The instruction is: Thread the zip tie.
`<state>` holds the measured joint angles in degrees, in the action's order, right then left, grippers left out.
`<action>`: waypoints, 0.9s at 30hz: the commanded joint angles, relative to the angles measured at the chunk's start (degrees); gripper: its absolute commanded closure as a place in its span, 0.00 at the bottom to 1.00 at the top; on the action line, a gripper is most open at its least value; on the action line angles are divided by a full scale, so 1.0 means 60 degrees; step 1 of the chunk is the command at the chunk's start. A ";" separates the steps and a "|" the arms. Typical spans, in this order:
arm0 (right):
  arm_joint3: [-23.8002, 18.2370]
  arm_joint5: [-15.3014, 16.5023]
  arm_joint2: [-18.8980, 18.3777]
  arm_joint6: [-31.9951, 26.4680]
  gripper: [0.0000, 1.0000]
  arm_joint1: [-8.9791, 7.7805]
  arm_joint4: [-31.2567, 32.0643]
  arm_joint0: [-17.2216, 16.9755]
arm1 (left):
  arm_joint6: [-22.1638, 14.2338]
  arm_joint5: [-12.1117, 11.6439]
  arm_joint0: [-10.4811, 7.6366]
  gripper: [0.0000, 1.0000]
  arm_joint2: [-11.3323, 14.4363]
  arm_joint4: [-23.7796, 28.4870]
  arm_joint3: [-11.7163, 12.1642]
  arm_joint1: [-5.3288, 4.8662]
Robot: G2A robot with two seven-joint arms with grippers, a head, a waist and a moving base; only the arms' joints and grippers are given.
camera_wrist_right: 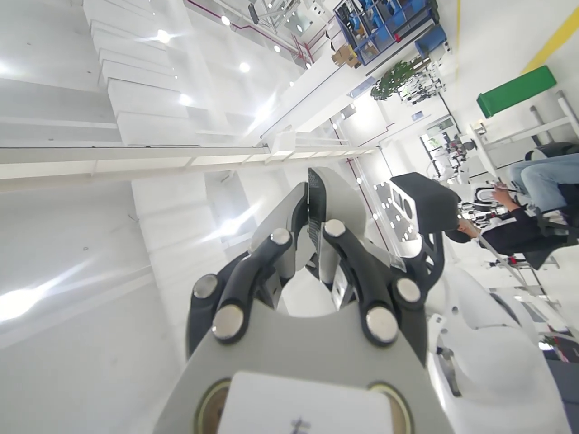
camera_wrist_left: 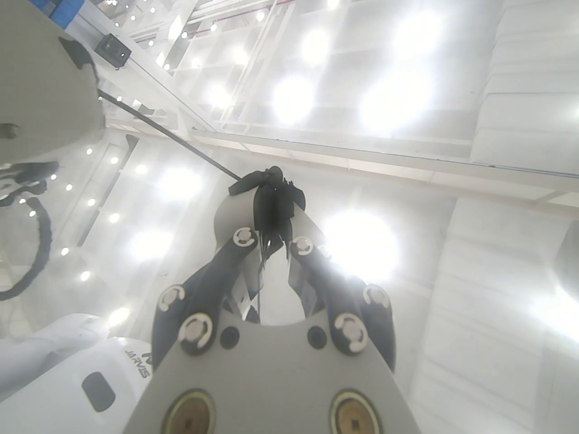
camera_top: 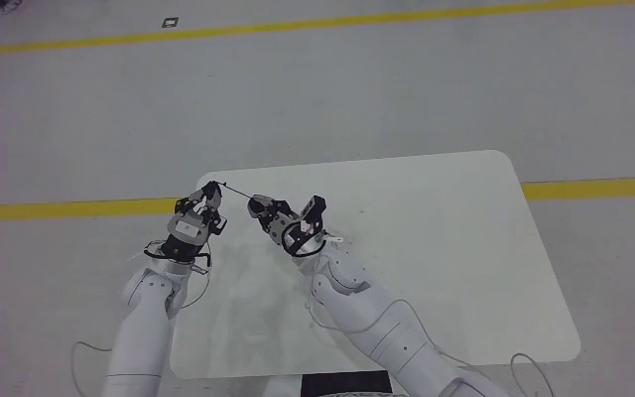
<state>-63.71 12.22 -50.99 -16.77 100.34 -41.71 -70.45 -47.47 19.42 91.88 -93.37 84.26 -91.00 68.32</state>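
**Left gripper (camera_wrist_left: 273, 203) clamped on the zip tie (camera_wrist_left: 246, 182), right gripper (camera_wrist_right: 312, 203) closed just beside**

Your left gripper has its fingers drawn in tight on the black head end of the zip tie. A bit of the head pokes out at the fingertips, and the thin strap leaves it in a straight line through the air. Both grippers point upward, toward the ceiling lights.

From above, you find the left gripper over the white table (camera_top: 476, 258), at about 10 o'clock of the tabletop and close to that rounded corner. The right gripper lies near it, at 3 o'clock from it. The strap runs from the left gripper toward 4 o'clock and bridges the gap between the two, with its tip ending right at the right gripper's fingertips.

Your right gripper has its ribbed pads pressed face to face, with no gap to be seen. Whether the strap's tip is caught between them, you cannot tell. In the left wrist view the strap's far end runs up to the edge of the other gripper's grey finger (camera_wrist_left: 45, 87).

On the floor, a yellow line (camera_top: 79, 208) meets the table's sides at about 10 and 2 o'clock.
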 commanded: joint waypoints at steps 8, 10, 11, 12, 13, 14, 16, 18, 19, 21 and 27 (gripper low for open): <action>-0.0238 0.0017 -0.0072 0.0388 0.66 -0.0038 0.0340 -0.0194 | 0.0000 0.0000 0.0000 1.00 0.0000 0.0000 0.0000 0.0000; -0.0326 0.0147 -0.0240 0.0640 0.00 -0.0068 0.0365 -0.0294 | 0.0000 0.0000 0.0000 1.00 0.0000 0.0000 0.0000 0.0000; -0.0406 0.0233 -0.0402 0.0749 0.00 -0.0108 0.0397 -0.0383 | 0.0000 0.0000 0.0000 1.00 0.0000 0.0000 0.0000 0.0000; -0.0496 0.0276 -0.0516 0.0789 0.00 -0.0139 0.0416 -0.0458 | 0.0000 0.0000 0.0000 1.00 0.0000 0.0000 0.0000 0.0000; -0.0615 0.0351 -0.0681 0.0842 0.00 -0.0178 0.0409 -0.0546 | 0.0000 0.0000 0.0000 1.00 0.0000 0.0000 0.0000 0.0000; -0.0831 0.0438 -0.0930 0.0893 0.00 -0.0240 0.0412 -0.0688 | 0.0000 0.0000 0.0000 1.00 0.0000 0.0000 0.0000 0.0000; -0.1261 0.0452 -0.1255 0.0933 0.00 -0.0337 0.0508 -0.0924 | 0.0000 0.0000 0.0000 1.00 0.0000 0.0000 0.0000 0.0000; -0.1971 0.0415 -0.1635 0.0879 0.00 -0.0449 0.0519 -0.1257 | 0.0000 0.0000 0.0000 1.00 0.0000 0.0000 0.0000 0.0000; -0.2287 0.0406 -0.1782 0.0849 0.00 -0.0495 0.0571 -0.1393 | 0.0000 0.0000 0.0000 1.00 0.0000 0.0000 0.0000 0.0000; -0.3066 0.0418 -0.2098 0.0805 0.00 -0.0596 0.0730 -0.1741 | 0.0000 0.0000 0.0000 1.00 0.0000 0.0000 0.0000 0.0000; -0.4009 0.0416 -0.2353 0.0669 0.00 -0.0697 0.0899 -0.2157 | 0.0000 0.0000 0.0000 1.00 0.0000 0.0000 0.0000 0.0000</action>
<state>-88.13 14.72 -65.16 -12.79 96.14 -36.27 -83.48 -47.47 19.42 91.88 -93.37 84.26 -91.00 68.32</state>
